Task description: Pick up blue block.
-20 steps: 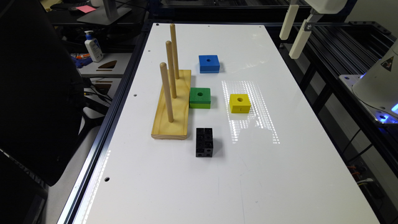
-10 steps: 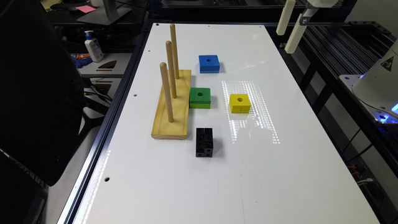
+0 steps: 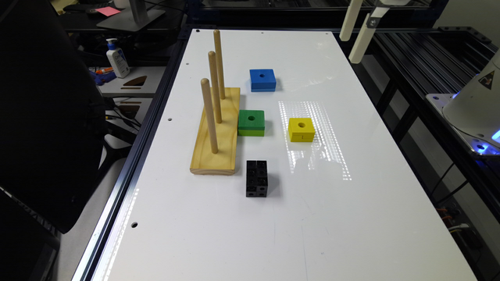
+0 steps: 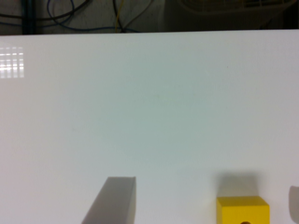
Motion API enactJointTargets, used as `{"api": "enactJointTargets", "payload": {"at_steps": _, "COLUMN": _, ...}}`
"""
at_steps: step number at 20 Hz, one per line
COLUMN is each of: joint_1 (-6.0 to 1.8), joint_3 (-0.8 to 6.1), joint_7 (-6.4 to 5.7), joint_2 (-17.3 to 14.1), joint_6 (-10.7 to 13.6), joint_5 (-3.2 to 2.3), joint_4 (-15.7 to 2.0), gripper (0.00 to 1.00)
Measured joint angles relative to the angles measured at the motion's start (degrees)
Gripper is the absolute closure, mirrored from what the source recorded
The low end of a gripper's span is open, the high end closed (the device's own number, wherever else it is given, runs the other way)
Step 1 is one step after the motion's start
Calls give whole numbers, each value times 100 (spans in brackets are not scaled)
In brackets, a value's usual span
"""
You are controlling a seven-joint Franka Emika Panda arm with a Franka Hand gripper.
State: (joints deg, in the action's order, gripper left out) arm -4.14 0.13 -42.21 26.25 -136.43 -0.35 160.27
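Blue block (image 3: 262,79) lies flat on your desk (image 3: 273,218), hole up, square, no long axis. Claw (image 3: 354,31) high, apart, empty; fingers spread.

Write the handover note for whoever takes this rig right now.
Gripper: high over the table's far corner on the exterior view's right, jaws open, holding nothing.
Blue block: flat on the table, beyond the green block and just past the far end of the peg base, untouched.
Yellow block lies nearer.
Done: nothing grasped.
Left: move over the blue block, descend, close, lift.
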Motion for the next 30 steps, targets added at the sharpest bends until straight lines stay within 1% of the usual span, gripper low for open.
{"api": "enactJointTargets", "payload": {"at_steps": 4, "joint_1": -42, "joint_3": 0, "joint_7": 43, "joint_2": -234, "joint_6": -62, "joint_5": 0, "joint_4": -168, "gripper": 0}}
{"api": "enactJointTargets", "payload": {"at_steps": 12, "joint_1": -174, "joint_3": 0, "joint_7": 177, "joint_2": -709, "joint_6": -64, "joint_5": -1, "joint_4": -607, "gripper": 0}}
{"api": "enactJointTargets", "payload": {"at_steps": 16, "joint_1": -197, "joint_3": 0, "joint_7": 196, "joint_2": -913, "joint_6": -65, "joint_5": -1, "joint_4": -792, "gripper": 0}}
{"api": "enactJointTargets", "payload": {"at_steps": 19, "joint_1": -206, "joint_3": 0, "joint_7": 200, "joint_2": -1024, "joint_6": -65, "joint_5": -2, "joint_4": -892, "gripper": 0}}
{"api": "enactJointTargets", "payload": {"at_steps": 23, "joint_1": -239, "joint_3": 0, "joint_7": 224, "joint_2": -1144, "joint_6": -65, "joint_5": -2, "joint_4": -1007, "gripper": 0}}
{"api": "enactJointTargets", "payload": {"at_steps": 30, "joint_1": -261, "joint_3": 0, "joint_7": 253, "joint_2": -1289, "joint_6": -65, "joint_5": -2, "joint_4": -1155, "gripper": 0}}
